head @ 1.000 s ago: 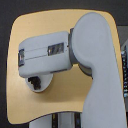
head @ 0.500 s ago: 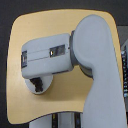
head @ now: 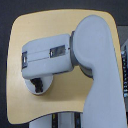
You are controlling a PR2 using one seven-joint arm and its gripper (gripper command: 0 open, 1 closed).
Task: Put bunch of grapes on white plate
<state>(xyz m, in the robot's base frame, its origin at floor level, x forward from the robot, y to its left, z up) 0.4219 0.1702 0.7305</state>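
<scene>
The bunch of grapes (head: 35, 83) shows only as a small dark patch just under the robot's big grey forearm. It sits over the white plate (head: 41, 90), and only a curved piece of that plate peeks out below the arm, near the exterior view's left side of the wooden table (head: 30, 35). The picture is too blurry to tell if the grapes are resting on the plate or hanging just above it. The gripper (head: 36, 84) is down there too, mostly hidden by the arm (head: 52, 56), and it is not possible to tell if its fingers are spread apart or pinching the grapes. It looks like the job is close to its end, at the part where the grapes get set down. To do this part well, the robot should bring the grapes low until they touch the middle of the plate, not the raised edge, where they might roll off. Then it should let go gently and lift straight up, so the fingers do not drag the bunch or push the plate. The plate is near the table's edge, so a sideways bump could slide it toward the drop.
</scene>
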